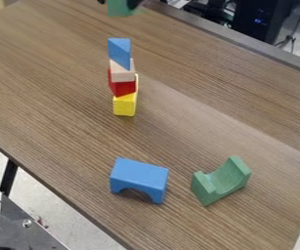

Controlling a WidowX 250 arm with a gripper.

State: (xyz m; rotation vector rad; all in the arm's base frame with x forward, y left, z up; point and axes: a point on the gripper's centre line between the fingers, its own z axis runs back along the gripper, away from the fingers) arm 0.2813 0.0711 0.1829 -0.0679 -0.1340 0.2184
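Gripper (120, 3) clamped on a green block (119, 9) — the nearest item, a multicoloured block stack (122, 88), stands upright on its camera side.

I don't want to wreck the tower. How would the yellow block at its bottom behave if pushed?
The yellow block looks stiff, with straight edges, so it would probably slide rather than roll. A sharp push could well topple the tall, narrow column above it: the red block, the pale block and the blue wedge.
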